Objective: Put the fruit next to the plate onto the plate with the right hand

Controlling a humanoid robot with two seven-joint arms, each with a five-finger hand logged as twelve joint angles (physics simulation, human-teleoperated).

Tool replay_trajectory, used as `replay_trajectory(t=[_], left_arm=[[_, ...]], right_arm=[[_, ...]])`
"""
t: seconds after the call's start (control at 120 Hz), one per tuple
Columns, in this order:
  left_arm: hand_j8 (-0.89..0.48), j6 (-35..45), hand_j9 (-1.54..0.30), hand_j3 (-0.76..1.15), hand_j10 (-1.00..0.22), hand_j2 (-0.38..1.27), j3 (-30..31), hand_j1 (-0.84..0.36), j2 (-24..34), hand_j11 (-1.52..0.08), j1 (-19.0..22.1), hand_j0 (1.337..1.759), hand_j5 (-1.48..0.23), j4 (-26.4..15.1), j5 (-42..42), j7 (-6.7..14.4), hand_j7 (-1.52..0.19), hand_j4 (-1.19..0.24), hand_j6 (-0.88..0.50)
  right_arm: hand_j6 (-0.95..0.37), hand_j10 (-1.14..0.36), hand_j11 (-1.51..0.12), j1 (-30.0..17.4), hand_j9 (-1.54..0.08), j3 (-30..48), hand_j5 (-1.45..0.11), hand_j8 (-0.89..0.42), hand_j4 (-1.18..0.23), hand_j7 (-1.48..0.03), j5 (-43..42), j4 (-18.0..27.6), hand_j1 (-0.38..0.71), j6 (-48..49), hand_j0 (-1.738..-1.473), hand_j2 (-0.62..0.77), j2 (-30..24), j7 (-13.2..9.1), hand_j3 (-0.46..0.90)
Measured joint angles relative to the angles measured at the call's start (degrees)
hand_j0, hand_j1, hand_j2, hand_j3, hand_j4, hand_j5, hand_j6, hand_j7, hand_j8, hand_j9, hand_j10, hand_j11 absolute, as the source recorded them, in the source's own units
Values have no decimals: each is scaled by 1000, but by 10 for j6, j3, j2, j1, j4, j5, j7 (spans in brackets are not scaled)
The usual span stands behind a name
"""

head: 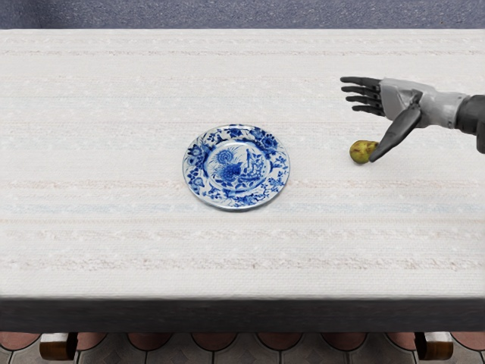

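Note:
A blue-and-white patterned plate [236, 166] lies on the pale table near its middle, with nothing on it. To its right, about a plate's width away, a small yellow-green fruit [361, 151] rests on the tabletop. My right hand [373, 114] comes in from the right edge and hovers just above and behind the fruit. Its fingers [358, 94] are spread toward the left, and the thumb points down at the fruit's right side. The hand holds nothing. The left arm does not show.
The table [114, 227] has a whitish striped surface and a dark front edge along the bottom. Brown rounded shapes on a tiled floor show below that edge.

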Motion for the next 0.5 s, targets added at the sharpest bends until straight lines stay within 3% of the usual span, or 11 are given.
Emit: replay_trajectory(t=[0.158, 0.5], left_arm=[[-21, 0, -27, 0, -21, 4, 0, 325, 0, -26, 0, 1658, -27, 0, 0, 0, -27, -21, -21], [-21, 0, -27, 0, -21, 4, 0, 325, 0, -26, 0, 1658, -27, 0, 0, 0, -27, -21, -21]], right_arm=[[-2, -1, 0, -21, 0, -1, 0, -1, -2, 0, -28, 0, -349, -20, -1658, 2, 10, 34, 0], [-21, -19, -24, -57, -24, -3, -24, -20, -20, -24, -42, -1, -328, -132, -1658, -1, 13, 58, 0]])
